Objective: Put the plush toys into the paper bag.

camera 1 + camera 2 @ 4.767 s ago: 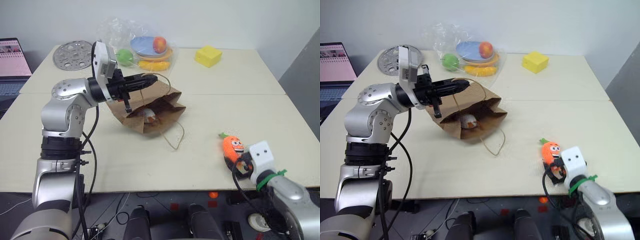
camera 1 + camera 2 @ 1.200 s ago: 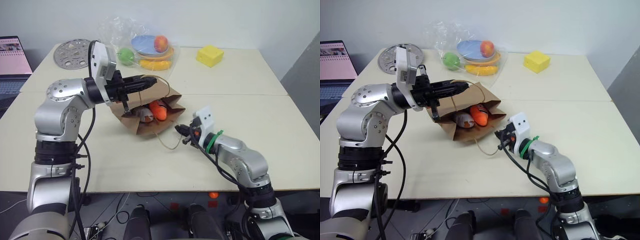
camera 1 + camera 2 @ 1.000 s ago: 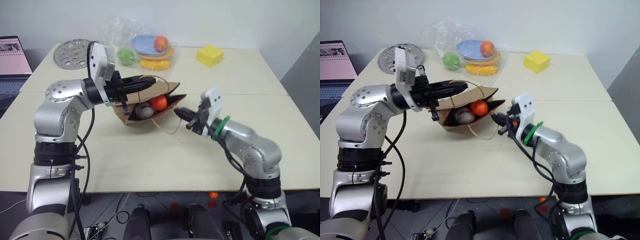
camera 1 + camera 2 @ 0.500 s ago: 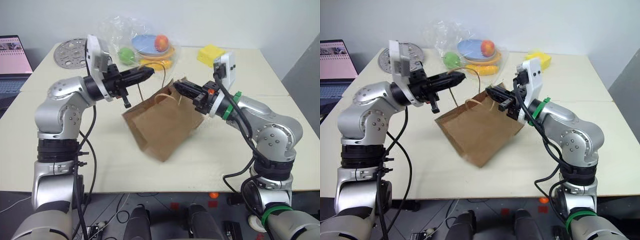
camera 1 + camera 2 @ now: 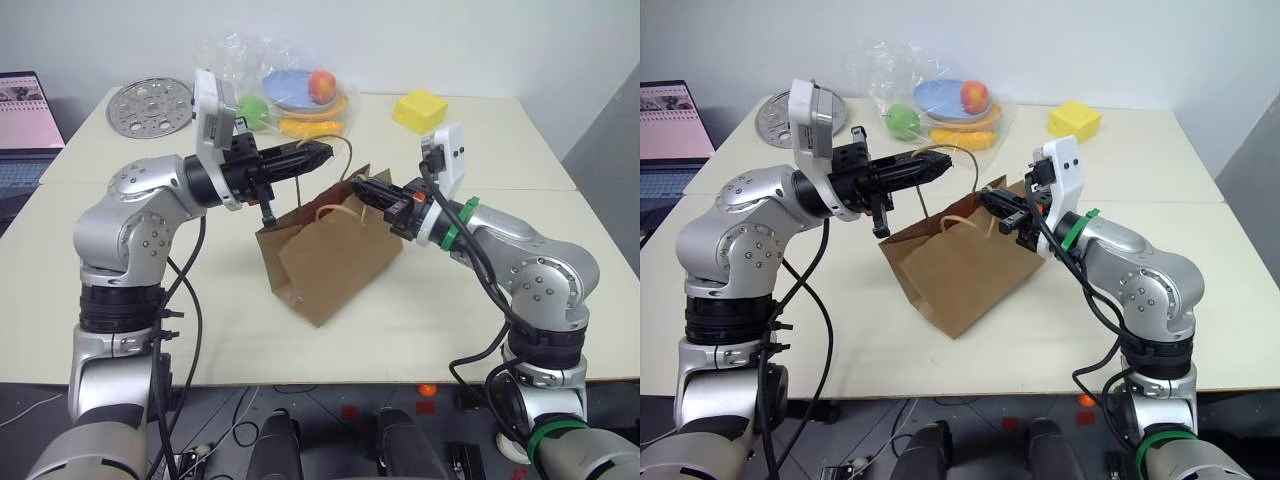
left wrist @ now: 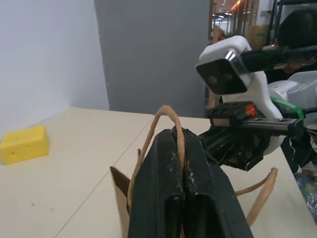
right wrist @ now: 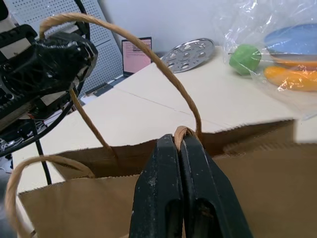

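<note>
Now paper bag (image 5: 335, 255) hanging upright off table, mouth facing 12 o'clock, no longer lying; both toys inside, task nearly done. Left gripper (image 5: 322, 153) pinching handle (image 6: 166, 115), right gripper (image 5: 362, 189) pinching other handle.

The paper bag (image 5: 330, 255) is of brown kraft paper, matt and a little creased, and its handles (image 7: 124, 54) are of thin twisted paper cord with a rough look. The left gripper (image 5: 322, 153) and the right gripper (image 5: 358, 187) have fingers of black matt plastic with small scratches. The table (image 5: 400, 320) has a smooth, pale, matt top. Near its far edge lies a clear crinkly plastic bag (image 5: 902, 70), glossy, with shiny plastic fruit (image 5: 974, 97) inside, a perforated metal disc (image 5: 150, 106), and a yellow sponge block (image 5: 418, 110) with a matt surface.
</note>
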